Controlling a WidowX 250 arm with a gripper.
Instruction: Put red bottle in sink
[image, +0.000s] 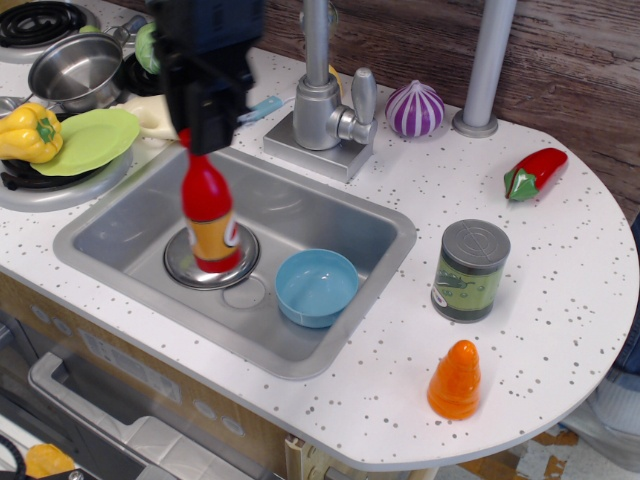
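The red bottle (210, 212) with its yellow-orange label hangs upright over the left part of the grey sink (320, 215). Its base is over the metal pot lid (180, 265) lying in the basin; I cannot tell whether it touches the lid. My black gripper (199, 135) comes down from above and is shut on the bottle's cap and neck.
A light-blue bowl (317, 287) sits in the sink's right part. A faucet (325, 95) stands behind the basin. On the counter to the right are a tin can (470, 270), an orange carrot cone (454, 378), a chili pepper (535, 172) and a purple onion (415, 108). A stove with a pot, green plate and yellow pepper is at left.
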